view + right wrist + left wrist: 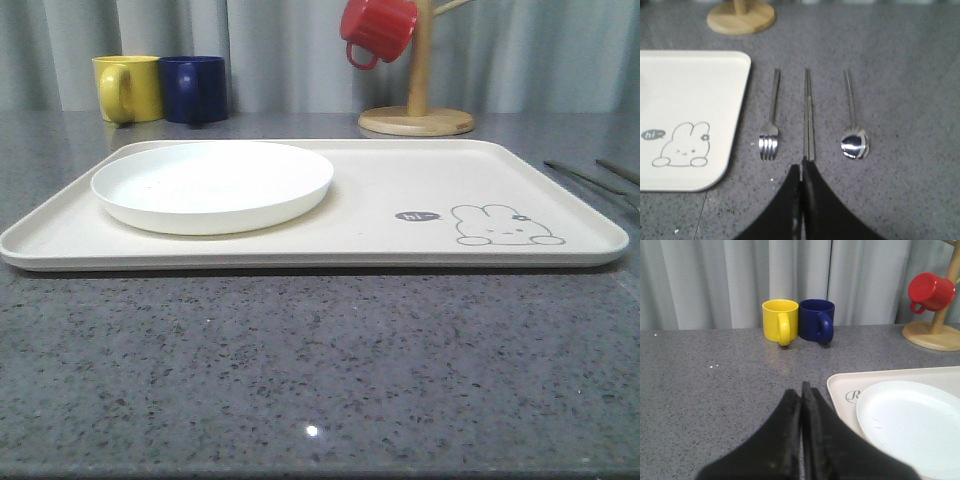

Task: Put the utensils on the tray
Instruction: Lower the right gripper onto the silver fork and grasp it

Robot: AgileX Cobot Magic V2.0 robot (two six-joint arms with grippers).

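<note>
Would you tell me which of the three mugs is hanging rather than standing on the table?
The red mug, hung on the wooden stand; the yellow mug and blue mug stand.

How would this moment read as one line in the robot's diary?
stage: start | fork, spoon on table beside tray | left gripper shut | right gripper shut, empty

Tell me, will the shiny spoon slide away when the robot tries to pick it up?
Probably a bit. The spoon looks like smooth polished metal lying flat on the hard stone table, so a nudge could make it skid. Its thin handle sits low, likely hard to get under. It looks stiff, so it shouldn't bend.
</note>
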